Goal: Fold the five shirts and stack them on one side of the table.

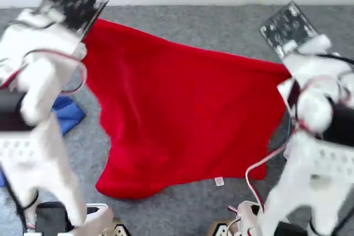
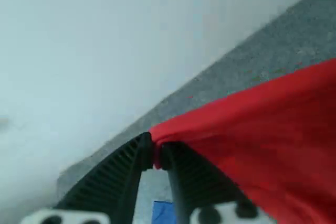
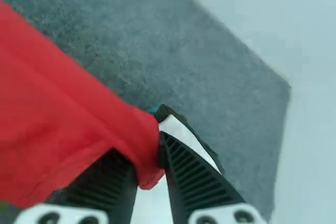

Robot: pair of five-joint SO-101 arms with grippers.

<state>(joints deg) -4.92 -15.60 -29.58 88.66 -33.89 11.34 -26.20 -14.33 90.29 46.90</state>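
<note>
The left gripper (image 2: 156,150) has its jaws pinched together on a corner of the red shirt (image 1: 182,114), the cloth's edge nipped between two ribbed black fingers (image 2: 121,177). The right gripper (image 3: 157,132) is clamped on another corner in the same way, with a fold of red bunched between its fingers (image 3: 189,171) and spilling over one of them. Between the two arms the shirt's far edge is drawn out taut and held up off the grey table (image 1: 182,23), while its near part droops and lies on the surface (a small white label (image 1: 219,181) shows at the near hem). A blue cloth (image 1: 67,113) lies on the table by the left arm, partly hidden by it and close to the shirt's edge. A pale wall (image 2: 105,51) rises behind the table's far side
</note>
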